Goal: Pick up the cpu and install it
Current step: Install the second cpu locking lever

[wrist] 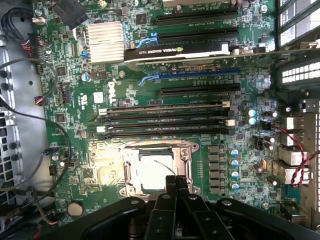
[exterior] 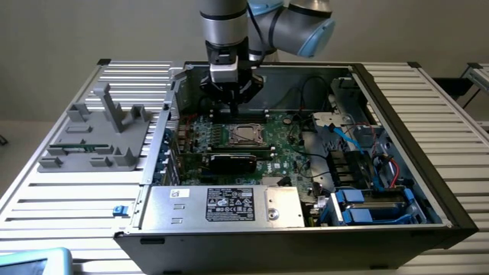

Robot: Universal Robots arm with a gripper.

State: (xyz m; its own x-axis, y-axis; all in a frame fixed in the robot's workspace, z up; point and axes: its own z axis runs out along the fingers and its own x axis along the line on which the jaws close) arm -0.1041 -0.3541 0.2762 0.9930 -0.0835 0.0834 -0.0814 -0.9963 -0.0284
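Looking down from the wrist view: gripper (wrist: 176,186) at bottom centre of the frame, fingers pressed together, nothing between them. Tips sit just over the near edge of the socket frame (wrist: 156,170).

The cpu (wrist: 154,171) lies flat inside that frame, lower centre of the wrist view, bright silvery top, glare washing out detail. In the exterior view it's at frame centre (exterior: 244,133), just below the gripper (exterior: 231,109).

Handling, my read: light, rigid, thin plate. Smooth metal lid, so slippery under pads. Underside contacts are fragile; I'd take it by opposite edges only, keep it level, no twisting or force.

Further out in the wrist view: black RAM slots (wrist: 165,120) mid-frame, then the graphics card (wrist: 175,50) and a finned heatsink (wrist: 105,42) toward the upper left. Exterior view: silver power supply (exterior: 221,207) along the lower centre, grey fixture rack (exterior: 99,134) at left, outside the case.
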